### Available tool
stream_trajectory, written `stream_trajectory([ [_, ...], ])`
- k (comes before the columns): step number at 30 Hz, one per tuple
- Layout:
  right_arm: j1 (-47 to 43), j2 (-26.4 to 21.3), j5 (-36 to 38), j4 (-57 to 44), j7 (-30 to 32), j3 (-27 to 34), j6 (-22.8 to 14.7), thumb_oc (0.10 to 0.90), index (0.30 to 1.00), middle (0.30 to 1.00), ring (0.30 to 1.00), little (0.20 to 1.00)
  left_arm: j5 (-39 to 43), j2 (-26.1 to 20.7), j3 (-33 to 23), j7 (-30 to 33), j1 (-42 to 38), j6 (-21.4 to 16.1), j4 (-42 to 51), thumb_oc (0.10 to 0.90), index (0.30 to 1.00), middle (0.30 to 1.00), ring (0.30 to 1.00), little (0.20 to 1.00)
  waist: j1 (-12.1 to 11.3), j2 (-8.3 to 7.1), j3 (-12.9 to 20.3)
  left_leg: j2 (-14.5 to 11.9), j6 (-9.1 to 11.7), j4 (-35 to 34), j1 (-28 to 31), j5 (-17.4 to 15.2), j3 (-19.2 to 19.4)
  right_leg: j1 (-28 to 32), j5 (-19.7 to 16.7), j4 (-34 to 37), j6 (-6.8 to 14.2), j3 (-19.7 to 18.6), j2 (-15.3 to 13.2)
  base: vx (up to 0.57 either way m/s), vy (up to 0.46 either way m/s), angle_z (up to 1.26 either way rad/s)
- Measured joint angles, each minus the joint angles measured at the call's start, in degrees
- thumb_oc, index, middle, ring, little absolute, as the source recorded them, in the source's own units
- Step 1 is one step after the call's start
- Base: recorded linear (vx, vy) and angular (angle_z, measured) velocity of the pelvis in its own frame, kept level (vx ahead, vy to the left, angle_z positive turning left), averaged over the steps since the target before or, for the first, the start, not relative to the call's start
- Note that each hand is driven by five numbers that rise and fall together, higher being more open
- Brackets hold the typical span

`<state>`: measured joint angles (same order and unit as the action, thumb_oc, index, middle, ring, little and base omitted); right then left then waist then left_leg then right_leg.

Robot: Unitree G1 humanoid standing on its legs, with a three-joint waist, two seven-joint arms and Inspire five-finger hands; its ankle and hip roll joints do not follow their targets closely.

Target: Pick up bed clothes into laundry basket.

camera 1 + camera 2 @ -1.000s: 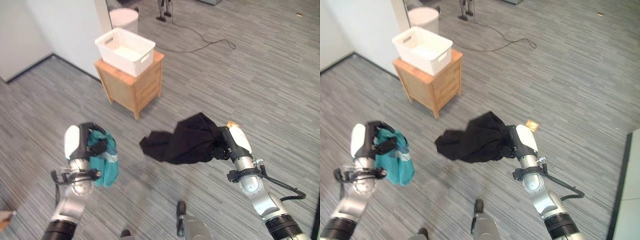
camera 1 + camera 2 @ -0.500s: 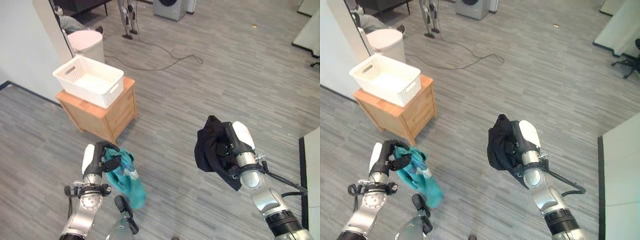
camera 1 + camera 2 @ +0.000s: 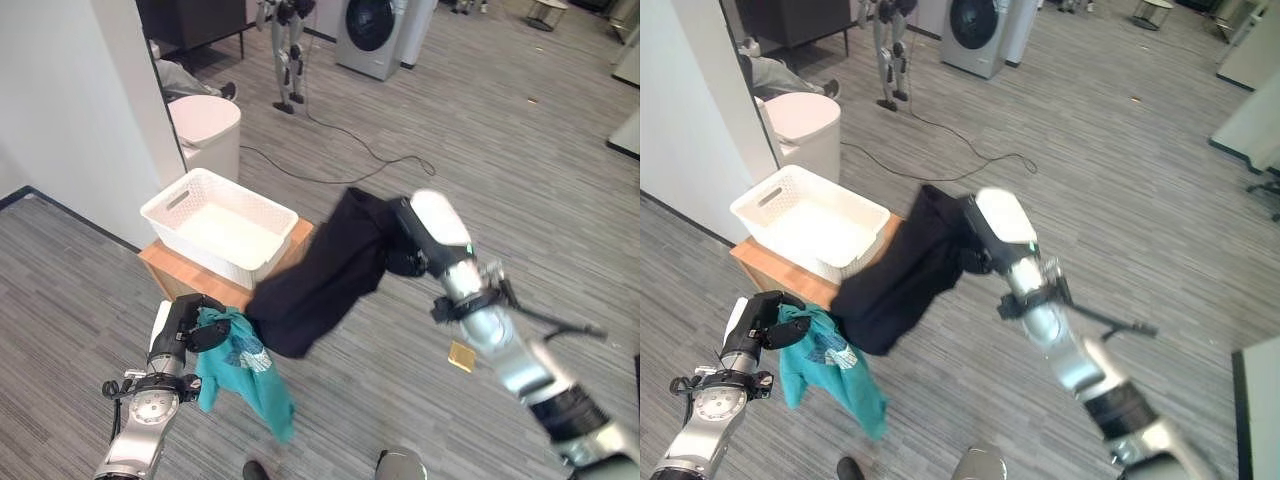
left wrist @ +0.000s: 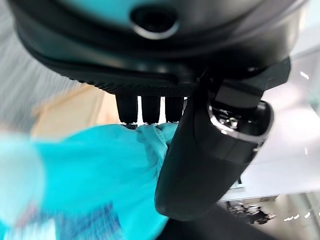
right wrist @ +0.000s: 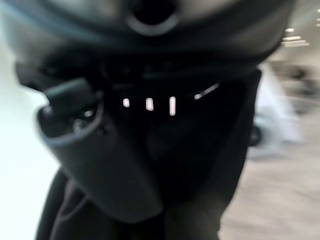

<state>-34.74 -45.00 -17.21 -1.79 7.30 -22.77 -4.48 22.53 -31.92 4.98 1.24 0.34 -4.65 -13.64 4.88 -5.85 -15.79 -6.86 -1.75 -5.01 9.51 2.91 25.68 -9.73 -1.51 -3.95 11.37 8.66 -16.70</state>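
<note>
A white laundry basket (image 3: 218, 224) stands on a small wooden cabinet (image 3: 175, 280). My right hand (image 3: 412, 240) is shut on a black garment (image 3: 320, 275) and holds it up just right of the basket, the cloth hanging down past the cabinet's corner. The right wrist view shows my thumb (image 5: 95, 160) pressed into the black cloth (image 5: 200, 150). My left hand (image 3: 180, 322) is low, in front of the cabinet, shut on a teal garment (image 3: 245, 370) that dangles toward the floor. In the left wrist view the fingers (image 4: 142, 110) and thumb pinch the teal cloth (image 4: 85, 165).
A white wall (image 3: 60, 100) rises left of the cabinet. A round white bin (image 3: 205, 130) stands behind it. A cable (image 3: 350, 170) trails on the grey plank floor. A washing machine (image 3: 375, 30) sits at the back. A small tan item (image 3: 460, 355) lies on the floor.
The camera has turned toward the basket. My right hand has lifted the black garment up beside the basket. The teal garment stays gripped in my left hand.
</note>
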Motion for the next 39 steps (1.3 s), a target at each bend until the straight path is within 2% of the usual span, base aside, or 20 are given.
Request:
stream_trajectory([
  [1,-3.6,-1.9,0.9,1.8,-0.8,-1.2,-0.3,0.4,0.3,0.3,0.3,0.3,4.5,-0.5,1.2,-2.6,-0.6,0.0,-0.6,0.4,0.3,0.3,0.3,0.3,1.1,-0.81,0.5,0.0,1.0,0.0,-0.6,0.5,-2.4,0.9,-2.3,6.7,-0.1,-2.5,1.2,0.25,-0.096,1.41],
  [2,-7.5,-3.0,1.9,4.1,-0.9,-2.1,-0.1,0.4,0.3,0.3,0.3,0.3,8.0,-0.4,2.3,-5.2,-1.1,-0.3,-1.2,0.4,0.3,0.3,0.3,0.3,1.5,-1.96,1.0,0.4,1.5,0.0,-0.7,0.3,-4.6,0.7,-4.4,9.7,-0.3,-4.3,1.9,0.23,-0.102,1.46],
  [3,-12.4,-4.2,2.8,7.2,-1.0,-5.2,0.3,0.4,0.3,0.3,0.3,0.3,10.9,-0.4,3.2,-7.0,-1.0,-0.4,-1.8,0.4,0.3,0.3,0.3,0.3,1.4,-2.62,1.3,0.6,4.0,0.0,0.1,-0.1,-6.3,1.0,-5.1,9.5,-0.8,-6.2,2.7,0.25,-0.126,1.49],
  [4,-21.0,-6.1,2.9,12.2,-2.5,-10.8,0.9,0.4,0.3,0.3,0.3,0.3,14.9,0.2,3.9,-9.6,0.4,-0.4,-2.2,0.4,0.3,0.3,0.3,0.3,0.1,-4.31,2.8,0.7,9.9,0.1,2.5,-1.2,-9.2,3.1,-15.3,8.5,-3.0,-8.4,3.7,0.26,-0.114,0.91],
  [5,-22.8,-5.7,3.0,12.5,-2.4,-10.6,0.9,0.4,0.3,0.3,0.3,0.3,16.4,2.0,3.7,-9.7,1.6,-0.8,-1.9,0.4,0.3,0.3,0.3,0.3,-1.3,-1.59,3.3,-2.5,9.8,0.5,2.0,-1.6,-8.9,2.9,-15.2,8.2,-4.2,-8.2,6.8,0.22,-0.115,0.67],
  [6,-25.6,-5.4,3.4,12.2,-2.2,-10.8,0.6,0.4,0.3,0.3,0.3,0.3,18.2,2.2,3.7,-10.9,2.7,-1.9,-1.4,0.4,0.3,0.3,0.3,0.3,-2.0,-0.83,3.2,-4.2,9.7,0.4,1.4,-1.5,-8.0,3.6,-13.8,9.2,-4.9,-7.8,8.3,0.17,-0.09,0.07],
  [7,-30.0,-5.9,3.6,12.9,-2.2,-13.3,0.7,0.4,0.3,0.3,0.3,0.3,19.6,4.3,3.3,-11.7,2.7,-2.0,-2.4,0.4,0.3,0.3,0.3,0.3,-2.3,0.81,2.7,-5.5,9.8,-0.4,1.8,-1.4,-7.6,4.0,-13.9,9.2,-6.1,-7.1,10.3,0.15,-0.111,0.02],
  [8,-35.6,-6.0,3.6,13.7,-2.4,-17.4,0.9,0.4,0.3,0.3,0.3,0.3,20.9,7.3,3.2,-11.8,3.1,-2.0,-3.8,0.4,0.3,0.3,0.3,0.3,-3.1,1.47,2.8,-6.5,10.2,0.2,2.5,0.1,-6.1,4.6,-13.3,9.2,-7.6,-6.4,12.2,0.15,-0.096,0.04],
  [10,-39.0,-5.4,3.5,15.0,-2.3,-19.0,0.0,0.4,0.3,0.3,0.3,0.3,21.3,9.2,3.7,-11.9,4.0,-2.0,-4.3,0.4,0.3,0.3,0.3,0.3,-2.8,0.44,2.6,-7.7,11.0,2.7,1.5,0.3,-7.2,6.2,-12.4,9.2,-8.8,-5.7,12.9,0.12,-0.092,0.11],
  [11,-40.0,-5.0,3.1,16.3,-2.0,-19.3,-0.3,0.4,0.3,0.3,0.3,0.3,21.3,9.5,4.2,-12.1,4.7,-2.0,-4.6,0.4,0.3,0.3,0.3,0.3,-2.9,0.11,2.6,-7.5,11.8,1.1,1.6,-0.3,-8.1,6.9,-11.7,9.2,-8.9,-4.6,12.9,0.05,-0.047,0.21],
  [13,-42.5,-4.0,1.7,20.8,-1.9,-20.6,-1.1,0.4,0.3,0.3,0.3,0.3,21.3,11.5,4.5,-12.2,4.2,-1.9,-6.6,0.4,0.3,0.3,0.3,0.3,-2.5,1.44,3.0,-7.3,12.3,0.1,1.1,0.2,-9.1,7.8,-11.1,9.2,-8.6,-3.9,14.2,0.05,-0.033,0.18],
  [14,-42.1,-3.8,1.5,21.4,-1.8,-20.4,-0.4,0.4,0.3,0.3,0.3,0.3,21.3,11.2,4.4,-11.8,4.5,-1.9,-6.6,0.4,0.3,0.3,0.3,0.3,-3.0,1.09,3.0,-7.5,12.9,0.0,1.5,0.2,-9.0,8.0,-11.0,9.3,-8.6,-3.9,14.2,0.08,-0.04,0.2],
  [16,-42.3,-4.2,-0.5,24.3,-1.9,-21.9,-0.6,0.4,0.3,0.3,0.3,0.3,21.7,10.7,3.2,-11.7,5.5,-1.9,-6.9,0.4,0.3,0.3,0.3,0.3,-3.3,0.29,3.5,-6.6,12.8,0.0,0.7,0.1,-10.6,8.3,-10.5,9.3,-7.9,-2.4,12.8,0.06,-0.02,0.29],
  [21,-42.1,-4.2,-2.4,33.4,-2.0,-23.9,-0.3,0.4,0.3,0.3,0.3,0.3,23.2,8.9,1.6,-11.7,10.2,-1.9,-7.5,0.4,0.3,0.3,0.3,0.3,-6.1,0.49,3.6,-5.3,12.0,0.0,-0.9,-0.1,-12.3,8.1,-10.1,9.3,-7.1,-1.0,11.2,0.04,-0.009,0.25],
  [25,-42.8,-6.1,-4.4,39.4,-2.3,-28.0,-0.1,0.4,0.3,0.3,0.3,0.3,23.1,8.1,1.5,-11.6,12.7,-1.8,-8.4,0.4,0.3,0.3,0.3,0.3,-6.5,0.61,3.6,-4.7,11.7,0.0,-2.4,0.1,-13.9,7.6,-9.9,9.3,-6.8,0.4,10.5,0.03,0.007,0.2],
  [27,-42.5,-10.4,-7.6,40.7,-2.6,-31.4,-0.1,0.4,0.3,0.3,0.3,0.3,23.2,8.0,1.4,-11.5,13.7,-1.8,-8.4,0.4,0.3,0.3,0.3,0.3,-7.1,0.84,3.6,-4.4,11.4,0.0,-3.9,0.3,-14.6,6.5,-10.0,9.3,-6.7,0.9,10.2,0.03,-0.019,0.11],
  [31,-41.7,-10.9,-9.2,45.7,-2.9,-30.9,0.1,0.4,0.3,0.3,0.3,0.3,23.0,8.1,1.8,-11.5,13.9,-1.8,-8.5,0.4,0.3,0.3,0.3,0.3,-7.1,2.59,3.1,-4.3,11.2,0.1,-6.0,0.5,-15.2,5.2,-10.0,9.3,-6.6,1.6,9.8,0.02,-0.014,0.1],
  [35,-41.4,-11.6,-8.9,46.2,-2.8,-29.2,1.2,0.4,0.3,0.3,0.3,0.3,22.9,9.5,2.6,-11.5,12.7,-1.8,-8.4,0.4,0.3,0.3,0.3,0.3,-6.6,5.95,2.3,-4.3,11.0,0.0,-7.9,1.0,-16.6,4.1,-10.1,9.3,-6.3,3.0,9.4,0.02,-0.001,0.19],
  [37,-41.4,-11.5,-8.8,45.9,-2.8,-29.2,1.3,0.4,0.3,0.3,0.3,0.3,22.9,9.9,2.8,-11.5,13.2,-1.8,-8.3,0.4,0.3,0.3,0.3,0.3,-7.0,6.87,2.3,-4.3,11.1,0.0,-8.2,1.1,-16.8,4.0,-10.1,9.3,-6.4,3.5,9.5,0.03,-0.001,0.05],
  [39,-41.4,-11.4,-8.7,45.7,-2.7,-29.2,1.3,0.4,0.3,0.3,0.3,0.3,22.9,10.5,3.1,-11.6,13.4,-1.8,-8.3,0.4,0.3,0.3,0.3,0.3,-7.1,6.89,2.3,-4.4,11.1,0.0,-8.2,1.1,-16.8,3.9,-10.0,9.3,-6.4,3.5,9.6,0.03,0.0,0.02],
])
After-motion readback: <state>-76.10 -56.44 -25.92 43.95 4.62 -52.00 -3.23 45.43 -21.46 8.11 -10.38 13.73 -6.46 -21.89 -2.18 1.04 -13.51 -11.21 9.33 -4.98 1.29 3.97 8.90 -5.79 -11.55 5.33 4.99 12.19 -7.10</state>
